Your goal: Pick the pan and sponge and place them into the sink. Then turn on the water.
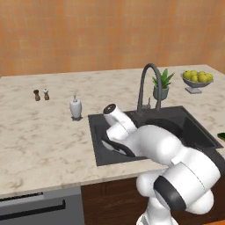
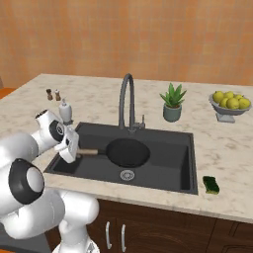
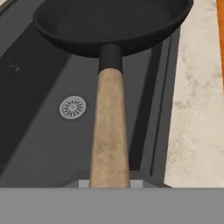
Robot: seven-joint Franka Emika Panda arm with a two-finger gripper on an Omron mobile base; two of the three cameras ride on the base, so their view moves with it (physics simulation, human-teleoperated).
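Small round black frying pan with a straight light-brown wooden handle [image 2: 127, 151] held over the large rectangular dark-grey sink basin [image 2: 168, 163]
The white arm's hand [image 2: 74, 149] is clamped on the far end of the wooden handle, at the left side of the sink, and the pan bowl hangs level above the middle of the basin, just behind the round metal drain [image 2: 127, 174]; it seems clear of the basin floor, though the angle makes that hard to judge. The tall dark gooseneck faucet [image 2: 126, 101] rises behind the sink. A green sponge with a dark top [image 2: 212, 184] lies on the pale marbled worktop [image 2: 222, 148] just right of the sink's front corner. Left of the sink stands a white soap dispenser [image 1: 75, 107]
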